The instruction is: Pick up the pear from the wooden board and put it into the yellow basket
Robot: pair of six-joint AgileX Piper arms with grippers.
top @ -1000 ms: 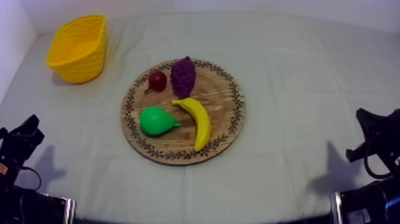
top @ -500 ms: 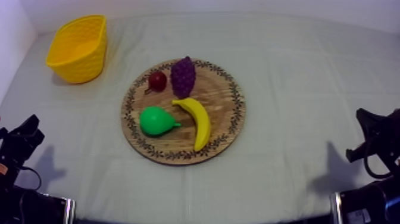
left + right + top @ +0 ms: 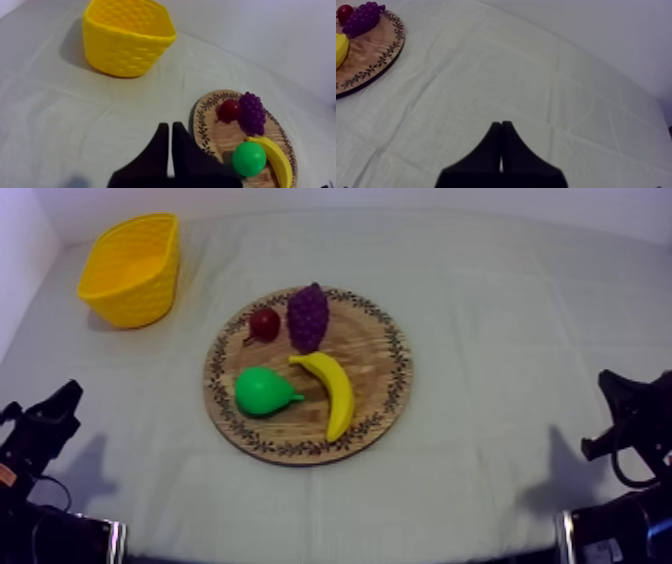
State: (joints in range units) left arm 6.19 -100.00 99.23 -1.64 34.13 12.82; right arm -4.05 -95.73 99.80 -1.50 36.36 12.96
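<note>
Nothing done yet: the pear [image 3: 265, 391] lies on the wooden board [image 3: 372, 373], left claw [image 3: 170, 129] and right claw [image 3: 501, 126] clenched empty, yellow basket [image 3: 130, 273] waiting.

light: bright, even | shadows: soft, on cloth [image 3: 500, 308] beside yellow basket [image 3: 130, 268], left arm [image 3: 38, 436], right arm [image 3: 630, 428]

Our left gripper [image 3: 167, 127] is matt black: two flat fingers [image 3: 161, 147] that taper to a narrow tip with a thin pale slit between them, widening into a broad black body. Our right gripper [image 3: 501, 124] has the same black wedge shape. From above, our left arm [image 3: 42, 426] and right arm [image 3: 635, 413] are black, angular shapes, each with a pale shiny band [image 3: 115, 540] at its base.
</note>
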